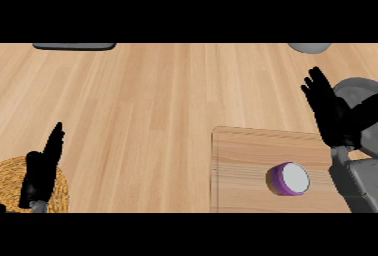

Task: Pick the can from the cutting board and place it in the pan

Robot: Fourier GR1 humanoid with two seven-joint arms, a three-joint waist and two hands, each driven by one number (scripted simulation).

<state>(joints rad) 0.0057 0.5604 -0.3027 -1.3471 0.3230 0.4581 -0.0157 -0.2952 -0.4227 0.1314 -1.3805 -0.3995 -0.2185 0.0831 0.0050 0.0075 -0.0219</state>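
A purple can (288, 179) with a white lid stands on the wooden cutting board (244, 170) at the lower right. My right hand (329, 112) is open with straight fingers pointing up, above and to the right of the can, apart from it. A grey pan (357, 92) lies at the right edge, partly hidden behind that hand and its forearm. My left hand (43, 170) rests open at the lower left, fingers up.
A round woven mat (60, 192) lies under my left hand at the lower left. A dark grey flat object (74, 46) sits at the top left edge. A grey rounded object (310, 47) shows at the top right.
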